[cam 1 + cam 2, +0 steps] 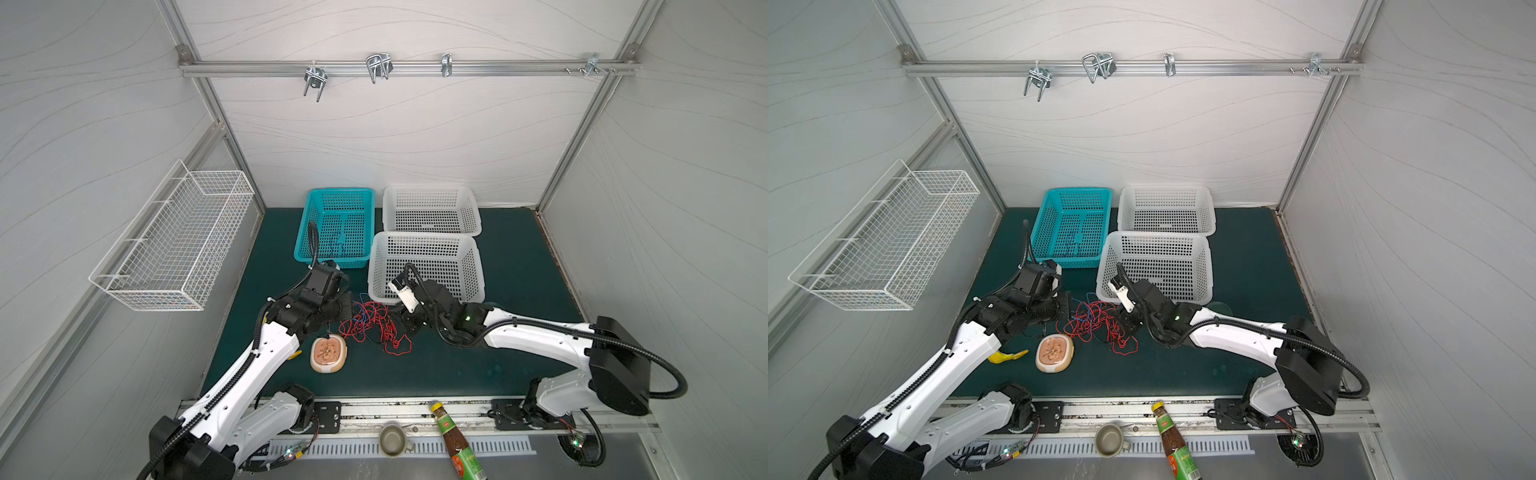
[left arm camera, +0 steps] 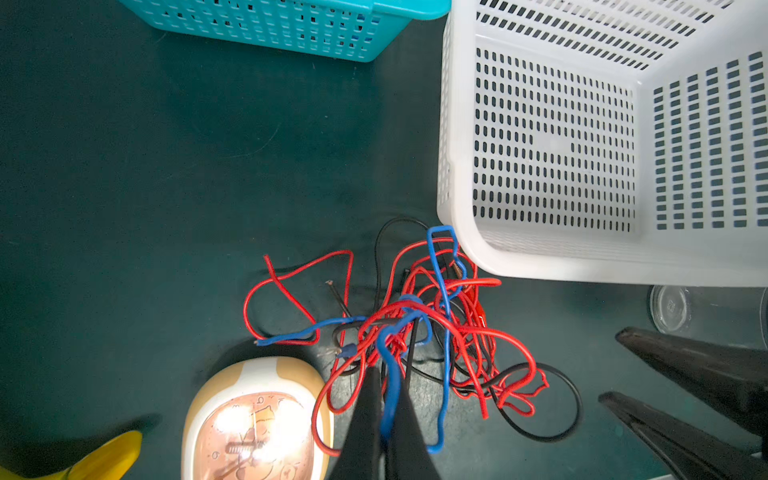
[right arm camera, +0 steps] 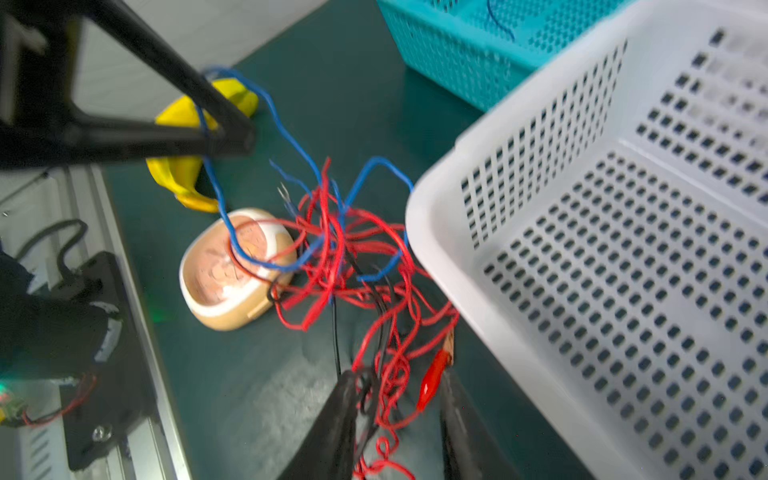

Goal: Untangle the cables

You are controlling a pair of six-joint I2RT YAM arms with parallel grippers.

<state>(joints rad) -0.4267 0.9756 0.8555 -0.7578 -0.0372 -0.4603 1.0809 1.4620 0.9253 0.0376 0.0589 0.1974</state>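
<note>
— Left gripper [image 2: 384, 376], item one: what is it doing?
— Your left gripper is pinching one blue strand of the cables [image 2: 415, 332], jaws pressed together on it, holding it raised above the heap.
— Right gripper [image 3: 399, 399], item two?
— Its jaws are standing spread, with red strands and a red clip [image 3: 432, 374] lying between them.
— Cables, location?
— You are finding them lying tangled on the green mat [image 1: 436, 365], between the clock [image 1: 328, 353] and the near white basket [image 1: 428, 236], just beside its corner.

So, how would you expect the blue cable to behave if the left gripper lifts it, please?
Probably floppy: the blue cable hangs kinked from the shut left gripper. Likely drags the red cables along, being looped through them.
</note>
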